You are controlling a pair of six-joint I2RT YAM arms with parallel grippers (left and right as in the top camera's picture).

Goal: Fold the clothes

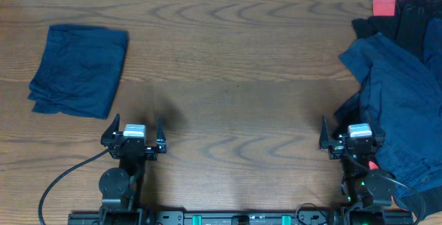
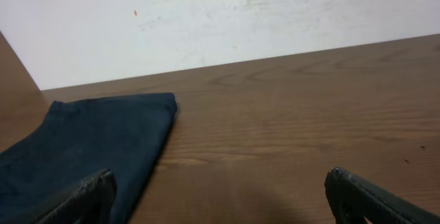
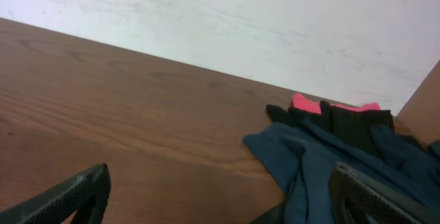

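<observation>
Plainly, both gape wide: left hand [image 1: 137, 125] short of folded clothes [image 1: 79, 70], right hand [image 1: 349, 125] beside heaped clothes [image 1: 404, 94].

Soft, even light falls from above and is moderately bright. In the overhead view the table [image 1: 228, 66] shows clear wood grain and no glare. A faint, blurred shadow lies just to the right of the left end effector [image 1: 137, 125]. The dark clothes [image 1: 404, 108] swallow detail, so their folds are barely readable. In both wrist views the white wall [image 2: 206, 18] is bright, nearly washed out, and the near fingers [image 2: 82, 200] at the bottom corners are out of focus.
</observation>
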